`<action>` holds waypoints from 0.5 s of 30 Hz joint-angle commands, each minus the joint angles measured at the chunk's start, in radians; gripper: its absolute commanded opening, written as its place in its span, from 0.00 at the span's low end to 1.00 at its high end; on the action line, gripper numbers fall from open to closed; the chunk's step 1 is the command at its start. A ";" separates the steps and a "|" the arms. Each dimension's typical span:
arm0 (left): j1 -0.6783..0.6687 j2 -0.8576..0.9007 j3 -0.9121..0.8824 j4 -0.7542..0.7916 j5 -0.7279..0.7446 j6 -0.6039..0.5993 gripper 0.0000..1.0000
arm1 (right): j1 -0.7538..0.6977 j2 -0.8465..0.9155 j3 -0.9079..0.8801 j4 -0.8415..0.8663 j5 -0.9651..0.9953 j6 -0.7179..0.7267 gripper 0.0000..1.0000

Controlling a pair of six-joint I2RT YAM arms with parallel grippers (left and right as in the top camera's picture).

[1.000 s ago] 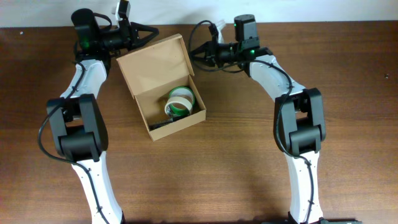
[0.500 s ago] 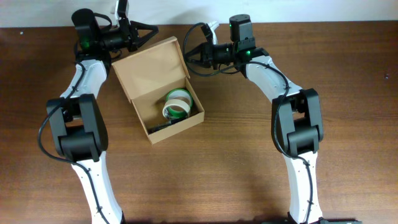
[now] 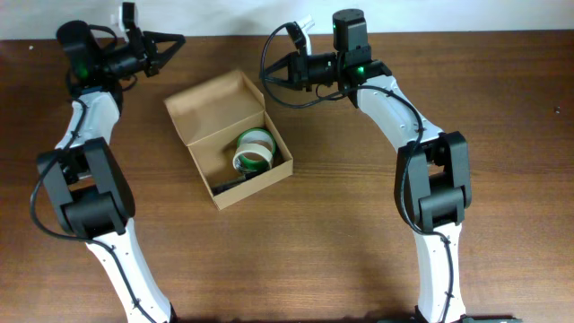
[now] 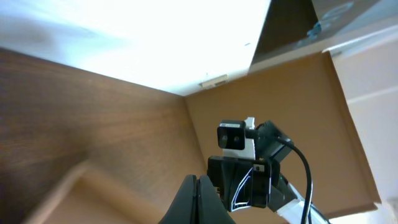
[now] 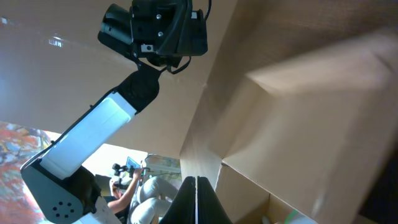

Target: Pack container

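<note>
Lying open, one tan box holds two tape rolls. Left gripper and right gripper are closed, empty.

A dark brown wooden table fills nearly the whole overhead view, its grain running left to right, with a pale white strip beyond its far edge. Two tape rolls lie inside the container, touching and partly overlapping: a green-edged roll toward the back and a cream roll in front of it. A small dark object, too small to identify, lies along the front wall just beside them. The right wrist view shows a blurred, colourful patch of room behind.
</note>
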 commanded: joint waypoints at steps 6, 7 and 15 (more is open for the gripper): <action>0.027 0.005 0.016 -0.570 -0.164 0.428 0.02 | -0.042 -0.039 0.019 -0.174 0.075 -0.028 0.04; 0.034 0.005 0.016 -0.757 -0.273 0.556 0.02 | -0.059 -0.039 0.019 -0.255 0.116 -0.055 0.04; 0.057 0.005 0.021 -1.019 -0.511 0.731 0.02 | -0.129 -0.039 0.019 -0.547 0.282 -0.190 0.04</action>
